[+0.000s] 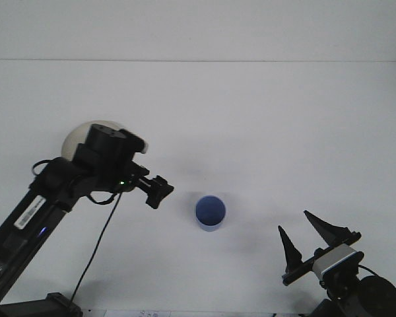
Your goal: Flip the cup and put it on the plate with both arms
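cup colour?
Blue cup, best seen in the front view; it stands on the white table.

A single front view looks forward and steeply down over the white table (264, 119) from behind the arms, taking in the whole surface from a distance.
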### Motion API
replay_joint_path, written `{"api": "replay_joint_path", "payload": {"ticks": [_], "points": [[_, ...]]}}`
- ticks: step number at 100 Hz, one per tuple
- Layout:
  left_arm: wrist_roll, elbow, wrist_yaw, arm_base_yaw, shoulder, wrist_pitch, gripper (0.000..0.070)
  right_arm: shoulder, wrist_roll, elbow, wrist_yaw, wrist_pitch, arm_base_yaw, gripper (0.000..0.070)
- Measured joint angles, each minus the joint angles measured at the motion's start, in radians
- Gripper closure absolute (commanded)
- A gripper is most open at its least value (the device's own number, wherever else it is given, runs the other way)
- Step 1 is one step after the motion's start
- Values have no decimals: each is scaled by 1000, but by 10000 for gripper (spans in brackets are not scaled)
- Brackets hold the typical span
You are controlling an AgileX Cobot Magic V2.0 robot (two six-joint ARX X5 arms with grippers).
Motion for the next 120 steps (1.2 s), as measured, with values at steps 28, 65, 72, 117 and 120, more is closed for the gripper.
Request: {"api": "replay_joint_path", "payload": {"ticks": [28,65,72,117,120], "points": [[55,8,-85,-183,218,31,115,0,0,0,14,0,0,234],[94,8,-111,-238,348,156,115,0,0,0,14,0,0,234],[100,8,-112,-241,371,156,115,0,0,0,14,0,0,234],[119,8,-114,-244,423,173,364,0,0,0,14,0,0,234],[120,8,-114,-244,423,173,406,0,0,0,14,0,0,234]]}}
